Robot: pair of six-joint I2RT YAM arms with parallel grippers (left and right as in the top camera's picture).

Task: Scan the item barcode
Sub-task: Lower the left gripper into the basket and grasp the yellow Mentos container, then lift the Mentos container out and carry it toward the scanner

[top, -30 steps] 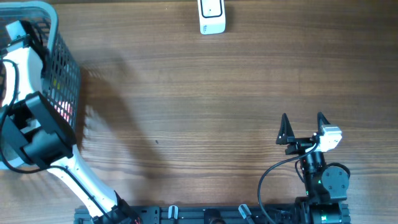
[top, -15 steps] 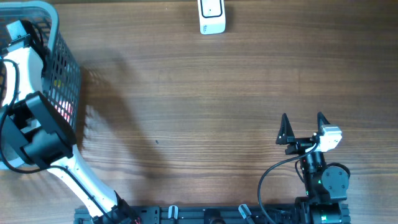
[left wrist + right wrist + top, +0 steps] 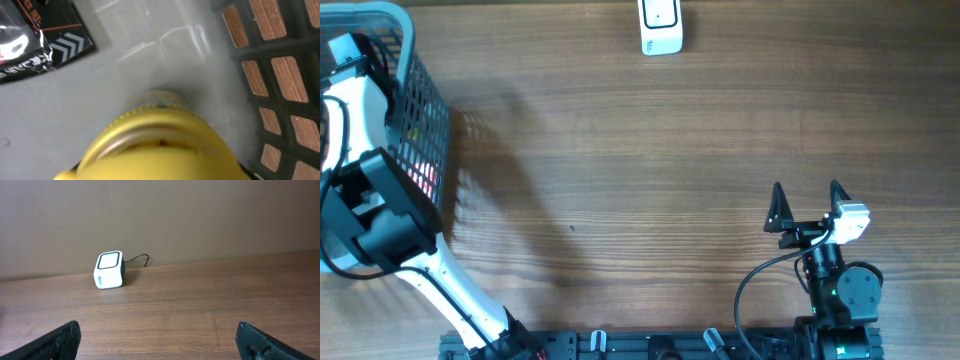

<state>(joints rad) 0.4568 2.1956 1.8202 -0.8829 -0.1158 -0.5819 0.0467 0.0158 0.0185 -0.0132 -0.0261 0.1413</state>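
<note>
A yellow rounded item (image 3: 160,145) fills the bottom of the left wrist view, right where my left gripper's jaws are. It lies on the grey floor of the basket (image 3: 280,100), and the fingers themselves are hidden behind it. From overhead, my left arm (image 3: 380,210) reaches down into the grey mesh basket (image 3: 425,100) at the far left. The white barcode scanner (image 3: 660,28) stands at the table's far edge, and the right wrist view shows the scanner (image 3: 109,270) with its cable. My right gripper (image 3: 807,195) rests at the near right, open and empty (image 3: 160,340).
A black foil packet (image 3: 35,40) with white and orange print lies in the basket beside the yellow item. The basket's mesh wall (image 3: 260,75) rises close on the right of the left wrist view. Bare wooden table (image 3: 650,180) lies between basket, scanner and right arm.
</note>
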